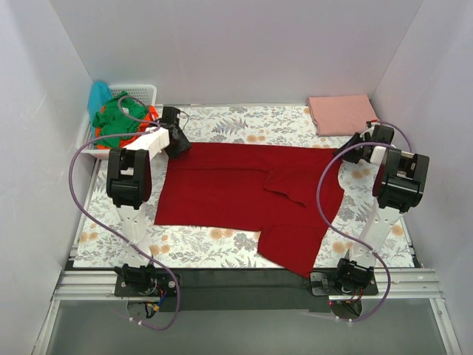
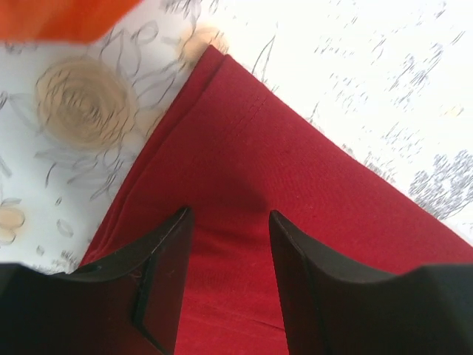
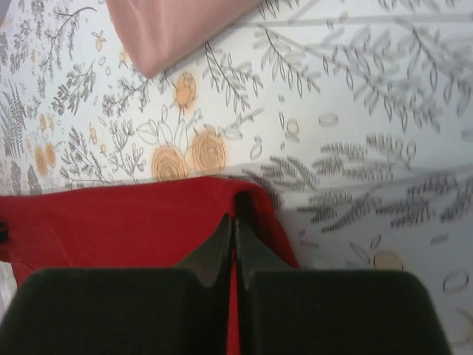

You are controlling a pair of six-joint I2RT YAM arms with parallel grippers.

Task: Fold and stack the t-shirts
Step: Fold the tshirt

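Red cloth fills the middle of the table: the dark red t-shirt (image 1: 236, 185) lies flat on the flowered tablecloth (image 1: 222, 248), its long axis running left to right across both arms, one sleeve flopped in over the body and a lower part trailing toward the near edge on the right. Both arms reach to its far edge, one at each end. The right gripper (image 3: 233, 220) sits on the far right corner, jaws pressed together with the red hem puckered at the tips, and that reads as a pinch on the cloth. The left gripper (image 2: 229, 213) is over the far left corner, jaws about halfway apart, a finger on either side of a strip of red and nothing clamped; whether the tips touch the cloth I cannot tell. So the shirt stretches between the two tools, and from each the bulk of it lies toward the near edge. A fold turns on that, I'd judge: the far edge has to come toward the bases, both corners together, and the left needs its grip first. A folded salmon pink t-shirt (image 1: 341, 115) sits at the far right, apart from the red one. At the far left, the white basket (image 1: 144, 90) holds a heap of unfolded t-shirts (image 1: 118, 122), just behind the left arm
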